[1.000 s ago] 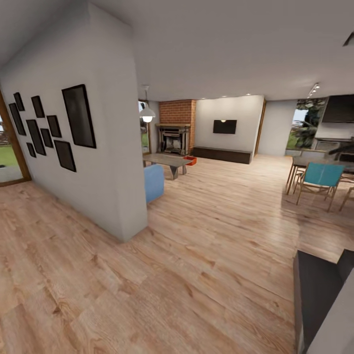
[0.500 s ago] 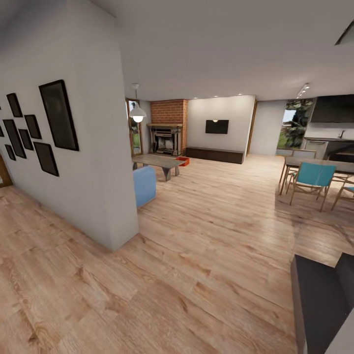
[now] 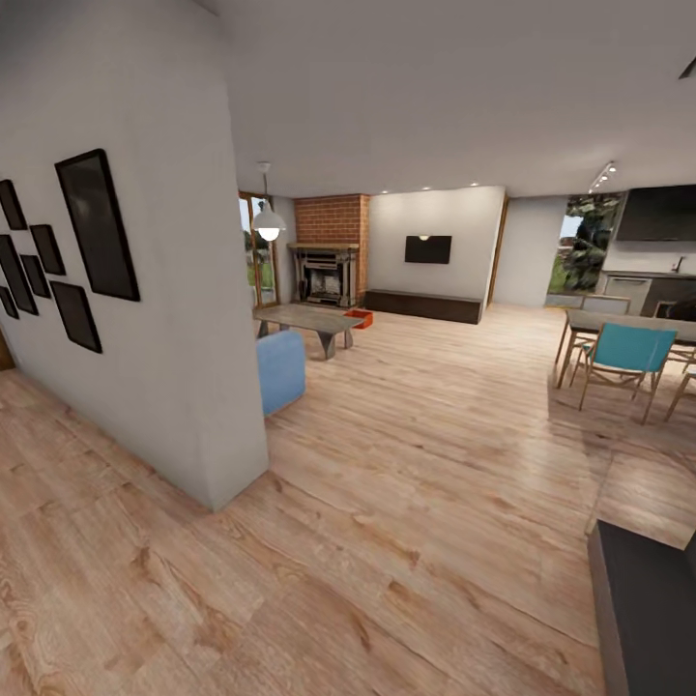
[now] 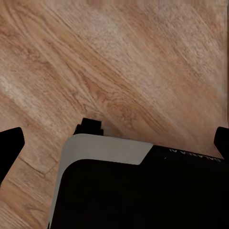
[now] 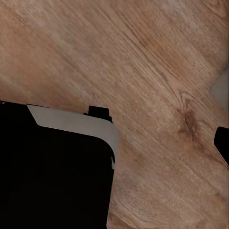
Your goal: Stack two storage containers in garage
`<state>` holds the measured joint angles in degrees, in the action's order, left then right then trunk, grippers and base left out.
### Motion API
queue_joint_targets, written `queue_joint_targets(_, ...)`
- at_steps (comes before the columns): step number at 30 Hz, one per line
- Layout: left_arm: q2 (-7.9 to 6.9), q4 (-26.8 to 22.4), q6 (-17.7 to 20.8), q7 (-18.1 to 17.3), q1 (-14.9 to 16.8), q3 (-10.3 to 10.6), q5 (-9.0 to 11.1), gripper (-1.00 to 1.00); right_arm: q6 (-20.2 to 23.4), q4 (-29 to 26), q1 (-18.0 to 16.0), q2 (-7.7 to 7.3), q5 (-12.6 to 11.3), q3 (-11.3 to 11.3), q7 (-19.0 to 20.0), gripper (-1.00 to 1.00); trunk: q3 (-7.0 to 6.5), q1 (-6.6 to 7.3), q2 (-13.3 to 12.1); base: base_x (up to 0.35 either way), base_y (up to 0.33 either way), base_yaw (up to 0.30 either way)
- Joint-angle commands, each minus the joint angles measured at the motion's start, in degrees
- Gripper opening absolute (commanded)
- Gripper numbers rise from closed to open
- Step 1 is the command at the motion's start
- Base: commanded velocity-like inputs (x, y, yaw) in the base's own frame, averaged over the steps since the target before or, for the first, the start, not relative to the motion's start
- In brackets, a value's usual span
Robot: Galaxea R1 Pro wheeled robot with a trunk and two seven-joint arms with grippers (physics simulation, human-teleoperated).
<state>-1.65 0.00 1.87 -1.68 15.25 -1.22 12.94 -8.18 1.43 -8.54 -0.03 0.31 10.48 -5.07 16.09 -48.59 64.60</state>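
Looking fwd over light wood-plank floor (image 3: 406,503) of the living rm. Showing at approx 12 o'clock, far back: orange-red storage container (image 3: 360,318), sitting on the floor just beside the far end of the grey table (image 3: 307,319), in front of the red-brick fireplace (image 3: 332,246). Too small to tell whether one bin or two.

Standing at 9–10 o'clock, close: white partition wall (image 3: 184,319) w/ black picture frames (image 3: 95,224). Peeking out past its edge at 11 o'clock: blue sofa (image 3: 280,370). Hanging above the table: pendant lamp (image 3: 268,227). Hanging on the back wall at 12–1 o'clock: dark TV (image 3: 427,249), w/ low dark cabinet (image 3: 425,305) running beneath. Sitting at 2–3 o'clock: teal chair (image 3: 626,350) at a dining table (image 3: 619,323). Cutting in at 5 o'clock: dark block (image 3: 648,619), identity unclear.

L wrist view: left gripper (image 4: 116,141) spreading wide, dark fingertips (image 4: 9,145) sitting at opposite edges, holding nothing, hanging over wood planks and black-and-grey robot body (image 4: 138,191).

R wrist view: right gripper (image 5: 114,143) showing just one fingertip (image 5: 223,143), the other lost against the black body; spread impossible to tell.
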Motion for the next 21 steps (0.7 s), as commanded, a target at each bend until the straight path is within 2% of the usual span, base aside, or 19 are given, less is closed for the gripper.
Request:
queue_joint_targets(1, -0.02, 0.0, 0.2, -0.17, 0.04, -0.1, 0.42, 1.0, -0.26, 0.15, -0.07, 0.02, 0.04, 0.32, -0.2, 1.0, 0.07, -0.04, 0.04, 0.324, 0.0, 0.0)
queue_joint_targets(21, -0.13, -0.03, 0.08, -0.23, 0.04, -0.09, 0.37, 1.0, -0.04, 0.15, -0.07, -0.2, -0.8, -0.23, -0.55, 1.0, 0.07, -0.04, 0.04, 0.324, 0.0, 0.0)
